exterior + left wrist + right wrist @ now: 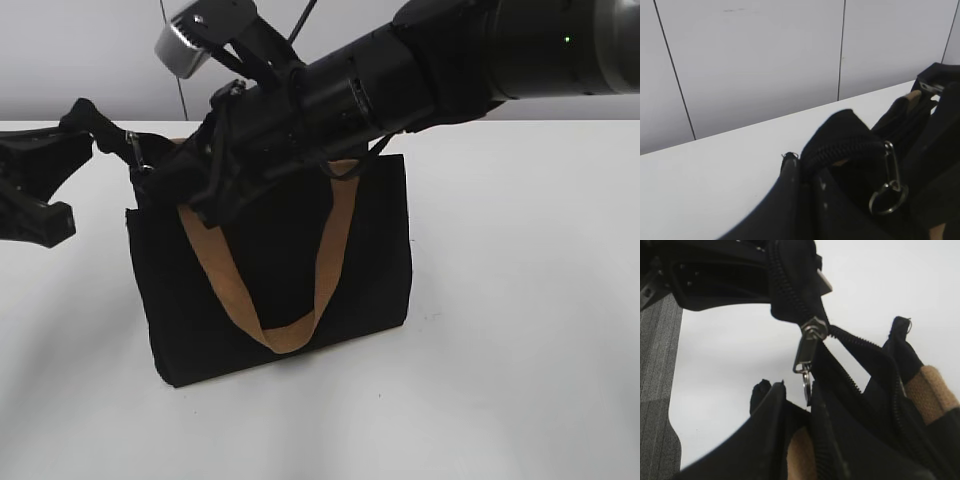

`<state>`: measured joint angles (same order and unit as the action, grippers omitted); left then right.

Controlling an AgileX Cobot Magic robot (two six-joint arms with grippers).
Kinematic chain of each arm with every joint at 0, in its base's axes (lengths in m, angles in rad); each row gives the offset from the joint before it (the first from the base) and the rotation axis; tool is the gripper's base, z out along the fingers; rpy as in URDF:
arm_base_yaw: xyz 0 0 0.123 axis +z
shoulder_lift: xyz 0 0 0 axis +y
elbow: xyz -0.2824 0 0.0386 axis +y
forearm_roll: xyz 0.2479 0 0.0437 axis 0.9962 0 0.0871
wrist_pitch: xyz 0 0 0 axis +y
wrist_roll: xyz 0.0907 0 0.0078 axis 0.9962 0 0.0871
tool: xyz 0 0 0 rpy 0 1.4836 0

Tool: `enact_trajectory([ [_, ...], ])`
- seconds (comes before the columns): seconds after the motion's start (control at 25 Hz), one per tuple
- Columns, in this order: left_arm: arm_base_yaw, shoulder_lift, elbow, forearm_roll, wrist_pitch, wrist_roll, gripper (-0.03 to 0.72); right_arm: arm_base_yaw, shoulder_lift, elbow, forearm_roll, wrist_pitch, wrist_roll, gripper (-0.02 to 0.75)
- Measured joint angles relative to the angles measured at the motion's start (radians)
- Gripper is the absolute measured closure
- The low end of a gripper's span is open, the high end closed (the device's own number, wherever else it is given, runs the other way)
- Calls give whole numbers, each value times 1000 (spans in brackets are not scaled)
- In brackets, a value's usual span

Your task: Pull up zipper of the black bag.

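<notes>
The black bag [375, 250] stands on the white table, and its tan handle [330, 245] hangs down the front. The zipper's silver slider [814, 330] sits at the bag's left end, where the two tracks split apart. Its tab and ring hang down [140, 157] [895, 186]. My left gripper [85, 122] [802, 167] is shut on the black fabric end of the zipper track and holds it up. My right gripper [205, 195] [795, 400] reaches across over the bag top. Its jaws stand a little apart, with the ring hanging just at their tips.
The white table [520, 350] spreads around the bag. A pale panelled wall [765, 60] stands behind. A grey ribbed surface [657, 405] fills the left edge of the right wrist view. The right arm [450, 60] spans the upper right over the bag.
</notes>
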<state>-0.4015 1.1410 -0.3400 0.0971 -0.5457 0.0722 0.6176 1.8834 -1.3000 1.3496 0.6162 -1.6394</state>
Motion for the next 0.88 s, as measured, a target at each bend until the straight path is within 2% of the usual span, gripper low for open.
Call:
enact_trajectory([
  [0.12,0,0,0,0,0,0,677,0,0,0,0,0,0,604],
  [0.36,0,0,0,0,0,0,677,0,0,0,0,0,1,736],
  [0.68,0,0,0,0,2,0,677,0,0,0,0,0,18,738],
  [0.88,0,0,0,0,64,0,678,0,-1,0,-12,0,57,738],
])
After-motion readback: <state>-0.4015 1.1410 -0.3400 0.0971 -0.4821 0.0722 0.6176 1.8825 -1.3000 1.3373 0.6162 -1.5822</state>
